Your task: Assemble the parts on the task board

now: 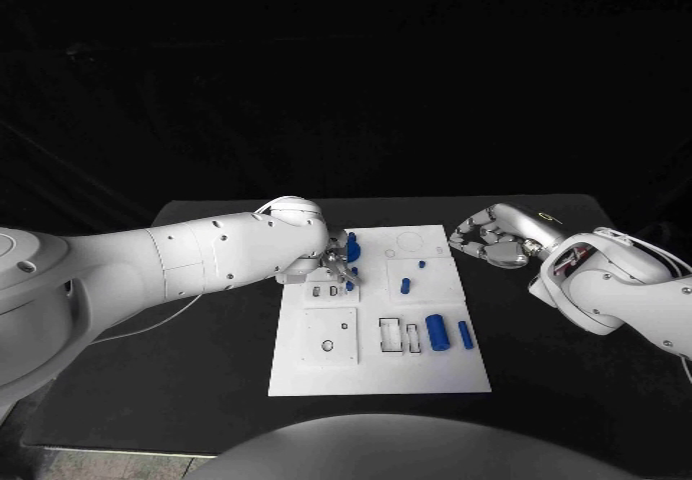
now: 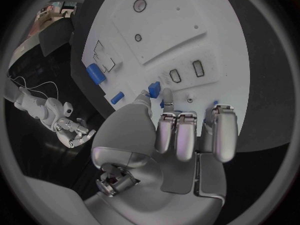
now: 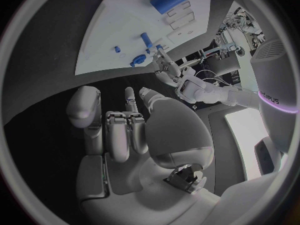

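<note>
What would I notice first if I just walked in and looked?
The white board in the middle of the black table, dotted with small blue parts. The left robot hand is down on the board among the parts, and the right robot hand hangs curled beside the board's far corner.

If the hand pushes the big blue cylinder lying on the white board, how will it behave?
The blue cylinder lies on its side, so it would probably roll sideways. It looks rigid, likely plastic and light. Its smooth surface may slip on the task board.
</note>
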`<state>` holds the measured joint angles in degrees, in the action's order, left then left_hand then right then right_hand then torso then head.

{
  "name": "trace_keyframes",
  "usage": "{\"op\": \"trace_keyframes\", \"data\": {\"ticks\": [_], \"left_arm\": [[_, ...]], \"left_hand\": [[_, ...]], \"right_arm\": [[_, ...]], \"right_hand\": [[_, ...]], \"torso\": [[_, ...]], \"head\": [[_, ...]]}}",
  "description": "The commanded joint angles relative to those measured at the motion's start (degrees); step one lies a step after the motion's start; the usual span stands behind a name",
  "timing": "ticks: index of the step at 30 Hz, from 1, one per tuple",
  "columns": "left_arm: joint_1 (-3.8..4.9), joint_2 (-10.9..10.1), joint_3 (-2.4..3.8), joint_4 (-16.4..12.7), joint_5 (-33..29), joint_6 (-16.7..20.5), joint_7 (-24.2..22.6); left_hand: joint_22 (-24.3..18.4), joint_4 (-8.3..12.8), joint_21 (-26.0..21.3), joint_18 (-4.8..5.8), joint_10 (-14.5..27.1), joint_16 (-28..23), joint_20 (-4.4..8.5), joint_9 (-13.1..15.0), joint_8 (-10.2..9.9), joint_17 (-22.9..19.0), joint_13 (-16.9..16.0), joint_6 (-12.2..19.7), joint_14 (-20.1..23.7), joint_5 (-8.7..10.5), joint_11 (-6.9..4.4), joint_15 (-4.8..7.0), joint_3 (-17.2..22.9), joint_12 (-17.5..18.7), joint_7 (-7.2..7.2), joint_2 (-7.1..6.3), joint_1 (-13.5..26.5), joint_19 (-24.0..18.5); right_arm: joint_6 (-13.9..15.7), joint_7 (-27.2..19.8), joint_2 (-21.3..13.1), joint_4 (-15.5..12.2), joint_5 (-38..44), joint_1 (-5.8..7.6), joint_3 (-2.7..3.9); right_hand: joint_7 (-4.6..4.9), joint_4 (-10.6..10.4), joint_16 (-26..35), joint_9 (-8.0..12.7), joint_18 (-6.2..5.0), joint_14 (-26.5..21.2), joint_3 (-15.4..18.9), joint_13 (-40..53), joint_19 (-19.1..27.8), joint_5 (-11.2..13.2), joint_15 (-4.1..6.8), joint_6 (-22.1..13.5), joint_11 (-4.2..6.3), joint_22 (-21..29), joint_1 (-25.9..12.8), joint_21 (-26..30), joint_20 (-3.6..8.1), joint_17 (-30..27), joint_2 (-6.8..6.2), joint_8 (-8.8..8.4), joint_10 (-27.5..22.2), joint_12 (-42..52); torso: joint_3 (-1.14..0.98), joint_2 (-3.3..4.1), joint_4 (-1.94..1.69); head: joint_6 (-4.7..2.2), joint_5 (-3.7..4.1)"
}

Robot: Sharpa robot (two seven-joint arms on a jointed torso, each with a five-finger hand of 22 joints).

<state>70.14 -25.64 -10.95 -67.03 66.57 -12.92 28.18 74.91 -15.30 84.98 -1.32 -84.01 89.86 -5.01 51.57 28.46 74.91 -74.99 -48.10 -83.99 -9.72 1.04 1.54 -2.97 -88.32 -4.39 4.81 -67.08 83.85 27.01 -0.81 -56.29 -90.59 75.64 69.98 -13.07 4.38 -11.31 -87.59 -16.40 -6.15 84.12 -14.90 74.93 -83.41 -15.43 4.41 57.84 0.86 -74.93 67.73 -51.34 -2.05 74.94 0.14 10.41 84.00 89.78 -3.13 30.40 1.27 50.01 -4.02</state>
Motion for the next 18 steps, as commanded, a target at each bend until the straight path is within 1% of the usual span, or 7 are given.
{"op": "trace_keyframes", "data": {"ticks": [1, 5, 10, 13, 18], "left_arm": [[-0.09, 0.2, 0.04, 0.3, -0.9, -0.3, -1.5], [-0.19, 0.3, 0.04, 0.3, -1.4, -0.2, -1.8], [-0.26, 0.4, 0.04, 0.3, -1.8, -0.5, -1.8], [-0.29, 0.4, 0.04, 0.2, -1.9, -0.6, -1.8], [-0.32, 0.3, 0.04, -0.2, -1.9, -1.0, -1.6]], "left_hand": [[12.9, 0.2, -0.3, -0.29, -3.9, 0.1, 0.04, 0.1, -0.4, 15.1, -14.0, 0.3, -6.0, -0.43, 0.06, -0.15, 0.2, 0.3, -0.23, -0.13, -0.6, 1.1], [12.9, 0.4, -0.4, -0.32, -3.9, 0.1, -0.01, 0.1, -0.8, 15.1, -13.9, 0.3, -6.0, -0.86, 0.10, -0.20, 0.4, 0.4, -0.26, -0.07, -0.9, 0.9], [12.9, 0.9, -0.4, -0.32, -3.8, 0.1, -0.08, 0.3, -1.6, 15.1, -13.9, -0.1, -6.0, -2.39, 0.10, -0.24, 0.9, 0.5, -0.21, -0.05, -1.6, 0.9], [12.9, 1.2, -0.5, -0.33, -3.8, 0.1, -0.08, 0.5, -2.1, 15.1, -13.9, -0.4, -6.0, -3.71, 0.04, -0.21, 1.3, 0.5, -0.12, -0.09, -2.1, 0.9], [12.9, 2.0, -0.5, -0.35, -3.8, 0.1, 0.01, 0.7, -3.1, 15.1, -13.9, -1.1, -6.0, -6.91, -0.16, -0.07, 2.2, 0.4, 0.13, -0.29, -3.1, 0.9]], "right_arm": [[-1.0, 0.1, 0.0, 0.1, -0.1, -0.09, 0.01], [-1.2, 0.1, 0.0, 0.3, -0.1, -0.20, 0.01], [-1.4, 0.2, 0.1, 0.5, -0.1, -0.34, 0.01], [-1.5, 0.2, 0.2, 0.5, -0.1, -0.42, 0.01], [-1.7, 0.3, 0.2, 0.6, -0.2, -0.50, 0.01]], "right_hand": [[0.03, 0.1, 0.3, -0.1, 0.09, 4.6, -0.5, 15.1, -0.2, -0.2, -0.34, -0.2, -0.41, -6.9, 0.5, 0.3, -0.13, 8.0, 0.01, -0.33, 6.0, 0.2], [0.03, 0.2, 0.3, -0.1, 0.07, 4.6, -0.5, 15.1, -0.1, -0.3, -0.33, -0.2, -0.41, -6.9, 0.6, 0.5, -0.13, 8.0, 0.01, -0.34, 6.0, 0.2], [0.01, 0.3, 0.4, -0.2, 0.02, 4.6, -0.7, 15.1, -0.1, -0.5, -0.33, -0.2, -0.42, -6.8, 1.0, 0.8, -0.12, 7.8, 0.02, -0.34, 6.0, 0.2], [0.01, 0.4, 0.4, -0.2, 0.00, 4.5, -0.8, 15.1, 0.0, -0.6, -0.33, -0.2, -0.43, -6.8, 1.2, 1.0, -0.12, 7.7, 0.02, -0.34, 6.0, 0.2], [0.01, 0.6, 0.5, -0.3, -0.03, 4.5, -1.0, 15.1, 0.0, -0.9, -0.32, -0.2, -0.43, -6.8, 1.5, 1.2, -0.12, 7.6, -0.02, -0.35, 6.0, 0.2]], "torso": [[-0.03, -0.02, 0.00], [0.01, -0.04, -0.05], [-0.03, -0.02, 0.00], [-0.01, -0.01, 0.00], [-0.03, -0.01, 0.01]], "head": [[-0.01, -0.14], [-0.01, -0.03], [-0.01, -0.31], [-0.01, -0.22], [-0.01, -0.27]]}}
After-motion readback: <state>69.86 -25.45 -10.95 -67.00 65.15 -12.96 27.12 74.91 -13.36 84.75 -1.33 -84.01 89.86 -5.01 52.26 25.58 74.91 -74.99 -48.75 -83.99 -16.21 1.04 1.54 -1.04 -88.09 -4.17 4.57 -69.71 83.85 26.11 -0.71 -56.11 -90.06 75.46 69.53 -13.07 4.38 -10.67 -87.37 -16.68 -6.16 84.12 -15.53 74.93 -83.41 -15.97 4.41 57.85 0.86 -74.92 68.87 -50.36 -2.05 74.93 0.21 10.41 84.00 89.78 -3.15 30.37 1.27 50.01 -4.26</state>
